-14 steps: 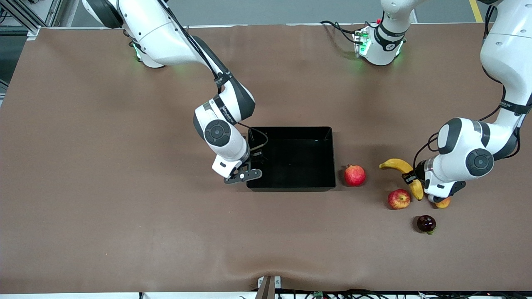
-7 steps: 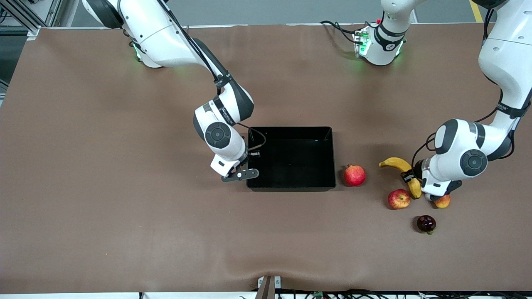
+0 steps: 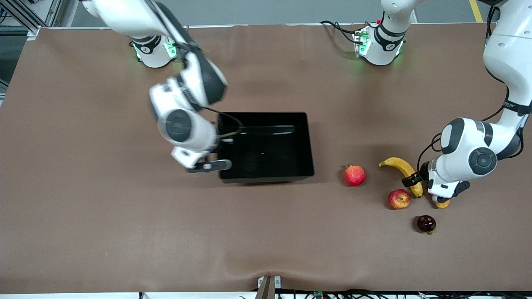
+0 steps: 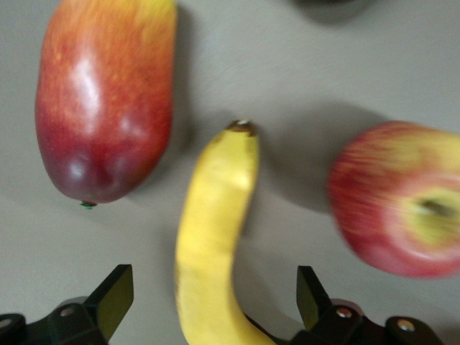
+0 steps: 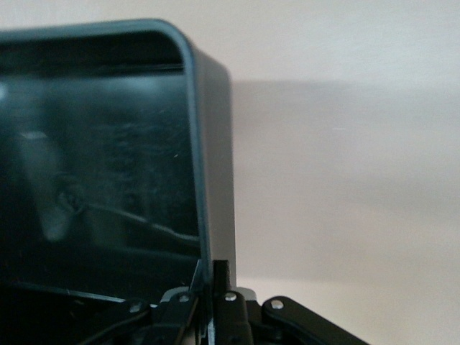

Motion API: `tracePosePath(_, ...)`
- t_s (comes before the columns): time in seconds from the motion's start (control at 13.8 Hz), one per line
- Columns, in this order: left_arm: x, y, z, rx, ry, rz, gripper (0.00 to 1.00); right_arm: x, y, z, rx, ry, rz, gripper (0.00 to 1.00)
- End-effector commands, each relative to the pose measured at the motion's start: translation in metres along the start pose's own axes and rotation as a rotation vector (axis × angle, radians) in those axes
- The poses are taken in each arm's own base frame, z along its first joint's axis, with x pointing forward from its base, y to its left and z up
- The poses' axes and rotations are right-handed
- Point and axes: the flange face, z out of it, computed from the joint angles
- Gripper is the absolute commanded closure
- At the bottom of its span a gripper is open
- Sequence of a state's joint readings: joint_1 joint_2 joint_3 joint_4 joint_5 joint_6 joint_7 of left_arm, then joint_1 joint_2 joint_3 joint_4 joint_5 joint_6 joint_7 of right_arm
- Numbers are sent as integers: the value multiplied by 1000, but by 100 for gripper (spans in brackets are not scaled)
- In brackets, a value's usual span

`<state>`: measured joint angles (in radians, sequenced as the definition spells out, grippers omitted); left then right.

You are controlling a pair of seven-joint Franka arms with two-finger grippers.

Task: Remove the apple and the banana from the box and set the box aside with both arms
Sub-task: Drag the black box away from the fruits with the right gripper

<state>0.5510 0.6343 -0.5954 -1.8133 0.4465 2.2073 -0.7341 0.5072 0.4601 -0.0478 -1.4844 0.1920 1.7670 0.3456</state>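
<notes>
The right gripper is clamped on the wall of the single black tray at the tray's end toward the right arm, its fingers pinched either side of the rim; the tray is held up off the table, tilted slightly, with its long axis running along the table from one arm's end toward the other. Toward the left arm's end, the left gripper hangs low over the one banana, fingers spread wide with the fruit's lower part between them and not touching it. The banana curves from a tip pointing toward the tray round to an end nearer the front camera. One red-and-yellow apple lies just beside that nearer end. Also on the brown table: one pomegranate between tray and banana, one mango largely hidden under the left wrist, and one dark purple fruit nearest the camera.
</notes>
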Motion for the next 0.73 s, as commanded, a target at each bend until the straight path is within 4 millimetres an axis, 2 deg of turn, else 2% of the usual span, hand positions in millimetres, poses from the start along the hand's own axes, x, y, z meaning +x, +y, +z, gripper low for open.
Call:
tracePosePath(0.0, -10, 13, -55, 25, 71, 33, 0, -10, 43, -38, 21, 2, -1, 100)
tracePosePath(0.15, -12, 19, -91, 37, 109, 72, 0, -8, 84, -60, 26, 9, 28, 100)
tracePosePath(0.36, -18, 28, -138, 56, 129, 188, 0, -4, 150, -81, 50, 28, 53, 100)
tracePosePath(0.65, -40, 47, -212, 98, 131, 224, 0, 5, 269, -91, 84, 55, 39, 100)
